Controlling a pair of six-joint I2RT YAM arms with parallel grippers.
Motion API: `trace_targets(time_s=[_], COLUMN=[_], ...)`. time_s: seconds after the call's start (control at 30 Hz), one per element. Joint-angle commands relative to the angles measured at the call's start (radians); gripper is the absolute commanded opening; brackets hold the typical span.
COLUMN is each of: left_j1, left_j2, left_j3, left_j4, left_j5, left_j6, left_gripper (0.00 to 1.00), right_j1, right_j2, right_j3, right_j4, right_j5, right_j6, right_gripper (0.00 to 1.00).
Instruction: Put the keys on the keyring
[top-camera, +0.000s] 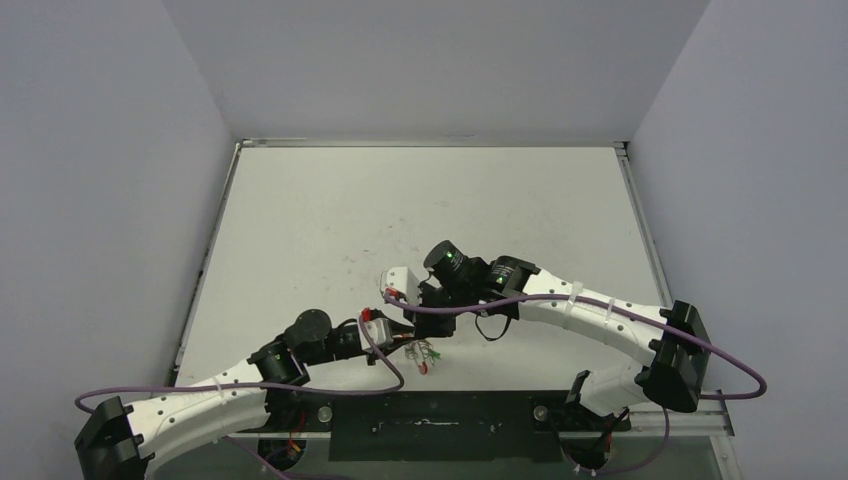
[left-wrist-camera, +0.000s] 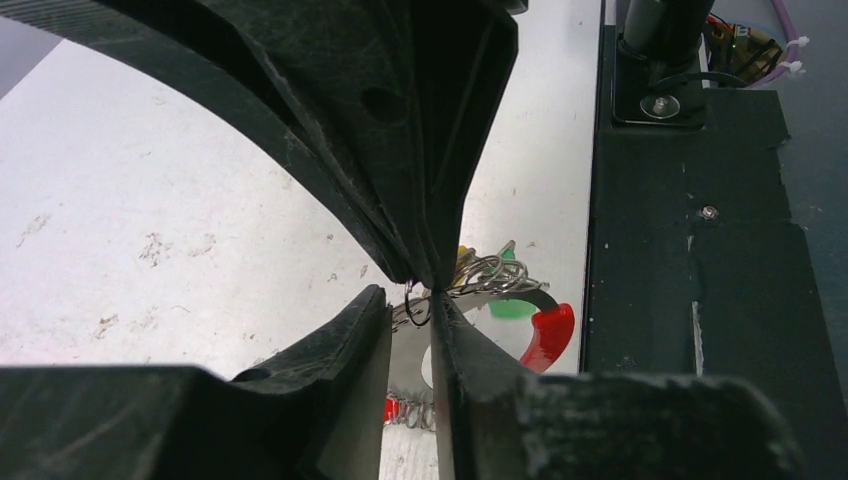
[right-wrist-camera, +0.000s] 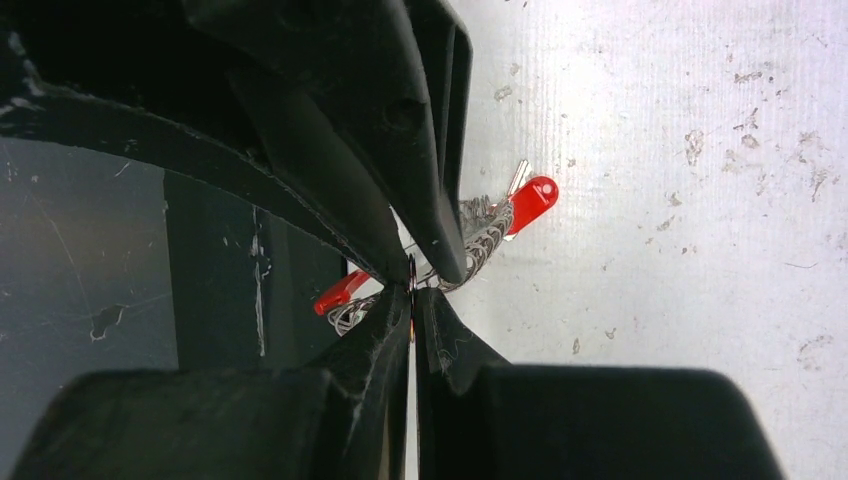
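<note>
The keyring, a silvery coiled wire with a red curved segment, hangs between both grippers near the table's front edge. A green key head and a yellow one sit against the coil. A red-headed key lies by the coil. My right gripper is shut on a thin wire loop of the ring. My left gripper has its jaws a narrow gap apart, with that loop in the gap. The two grippers meet tip to tip.
The black base plate runs along the near edge right beside the ring, also in the top view. Purple cables loop over both arms. Grey walls close the table's left, right and far sides.
</note>
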Motion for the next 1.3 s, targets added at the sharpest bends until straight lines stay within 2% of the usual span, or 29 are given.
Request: trace_targets(time_s=[0.0, 0.03, 0.07, 0.23, 0.43, 0.47, 0.53, 0.77, 0.87, 0.93, 1.17, 1.27], left_j1=[-0.003, -0.002, -0.002, -0.002, -0.003, -0.002, -0.002, -0.002, -0.003, -0.003, -0.003, -0.002], left_j2=[0.005, 0.007, 0.008, 0.01, -0.022, -0.031, -0.044, -0.07, -0.08, -0.091, -0.136, -0.146], left_j3=[0.036, 0.038, 0.04, 0.025, -0.004, -0.012, -0.036, -0.132, -0.155, -0.16, -0.164, -0.167], left_j4=[0.075, 0.07, 0.064, 0.072, 0.11, 0.12, 0.164, 0.356, 0.418, 0.427, 0.41, 0.404], left_j5=[0.019, 0.023, 0.028, 0.037, 0.005, -0.004, -0.018, -0.032, -0.022, -0.019, -0.018, -0.018], left_j6=[-0.008, -0.006, -0.005, -0.02, -0.033, -0.038, -0.057, -0.101, -0.102, -0.102, -0.101, -0.101], left_gripper=[0.12, 0.03, 0.0, 0.0, 0.0, 0.0, 0.0, 0.0, 0.0, 0.0, 0.0, 0.0], right_j1=[0.012, 0.012, 0.012, 0.01, -0.027, -0.039, -0.073, -0.137, -0.139, -0.139, -0.139, -0.139], right_j2=[0.001, 0.001, 0.001, -0.011, -0.101, -0.121, -0.157, -0.2, -0.199, -0.199, -0.209, -0.2], right_j3=[0.056, 0.058, 0.059, 0.05, -0.029, -0.052, -0.102, -0.211, -0.228, -0.239, -0.285, -0.285], right_j4=[0.047, 0.047, 0.048, 0.072, 0.182, 0.206, 0.262, 0.359, 0.364, 0.371, 0.429, 0.432], right_j5=[-0.011, -0.009, -0.008, 0.028, 0.017, 0.003, -0.041, -0.201, -0.255, -0.282, -0.326, -0.314], right_j6=[0.008, 0.008, 0.008, 0.014, 0.053, 0.061, 0.076, 0.098, 0.064, 0.047, 0.016, 0.017], right_gripper=[0.0, 0.0, 0.0, 0.02, 0.43, 0.48, 0.52, 0.5, 0.42, 0.39, 0.37, 0.3])
